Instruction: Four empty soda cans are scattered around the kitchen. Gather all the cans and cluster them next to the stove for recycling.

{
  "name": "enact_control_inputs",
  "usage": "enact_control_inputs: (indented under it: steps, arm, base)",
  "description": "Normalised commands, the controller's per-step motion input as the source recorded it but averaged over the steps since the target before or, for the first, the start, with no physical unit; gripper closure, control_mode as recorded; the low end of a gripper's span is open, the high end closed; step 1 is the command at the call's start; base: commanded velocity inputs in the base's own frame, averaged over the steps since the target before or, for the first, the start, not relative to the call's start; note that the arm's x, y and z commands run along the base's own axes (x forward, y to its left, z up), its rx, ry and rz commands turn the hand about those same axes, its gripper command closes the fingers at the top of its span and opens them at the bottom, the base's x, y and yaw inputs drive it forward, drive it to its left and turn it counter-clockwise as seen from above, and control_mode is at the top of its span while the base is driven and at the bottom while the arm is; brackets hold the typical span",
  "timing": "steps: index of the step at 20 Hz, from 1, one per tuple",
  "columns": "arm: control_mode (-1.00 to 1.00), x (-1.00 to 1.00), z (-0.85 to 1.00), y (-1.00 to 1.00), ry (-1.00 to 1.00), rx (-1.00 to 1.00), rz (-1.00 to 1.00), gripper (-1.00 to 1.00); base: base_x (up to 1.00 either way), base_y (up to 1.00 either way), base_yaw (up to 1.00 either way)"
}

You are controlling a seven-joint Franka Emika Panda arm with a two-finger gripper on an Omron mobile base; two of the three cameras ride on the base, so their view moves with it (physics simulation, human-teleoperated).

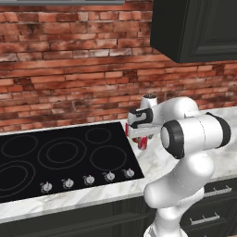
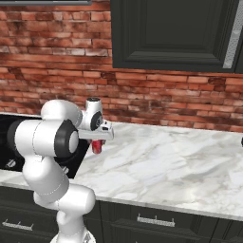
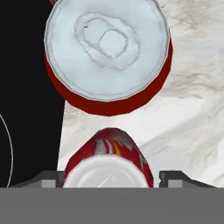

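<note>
My gripper (image 1: 143,138) points down over the marble counter just right of the stove (image 1: 69,157), also in the right base view as gripper (image 2: 97,142) and stove (image 2: 7,137). A red soda can (image 1: 144,143) (image 2: 97,147) stands under it. In the hand view the gripper (image 3: 109,180) is open, and this soda can (image 3: 109,162) sits between the fingertips (image 3: 50,179) with a thin gap on its right side. A second soda can (image 3: 107,57), seen from above with its silver top and pull tab, stands right beside it at the edge of the stove (image 3: 26,109).
A brick wall (image 1: 69,69) backs the marble counter (image 2: 166,161). A dark wall cabinet (image 2: 171,33) hangs above the counter. Silver knobs (image 1: 88,179) line the stove's front. Dark drawers (image 2: 156,223) run below the counter, which stretches off to the right.
</note>
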Motion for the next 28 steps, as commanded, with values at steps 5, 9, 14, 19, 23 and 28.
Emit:
enact_control_inputs:
  steps: [5, 9, 14, 19, 23, 28]
  arm:
    - [-1.00, 0.00, 0.00, 0.00, 0.00, 0.00, 0.00, -1.00]
    - [-1.00, -0.08, 0.25, 0.00, -0.03, 0.00, 0.00, -1.00]
    - [-1.00, -0.40, 0.38, -0.02, -0.07, 0.00, -0.01, -1.00]
    - [-1.00, -0.58, 0.42, -0.10, -0.08, 0.00, -0.04, -1.00]
    - [-1.00, -0.51, 0.47, -0.01, -0.04, 0.00, -0.07, -1.00]
    - [-1.00, -0.39, 0.43, 0.00, -0.01, 0.00, -0.06, -1.00]
  base:
    - [0.00, 0.00, 0.00]
    - [0.00, 0.00, 0.00]
    - [0.00, 0.00, 0.00]
    - [0.00, 0.00, 0.00]
    - [0.00, 0.00, 0.00]
    - [0.00, 0.00, 0.00]
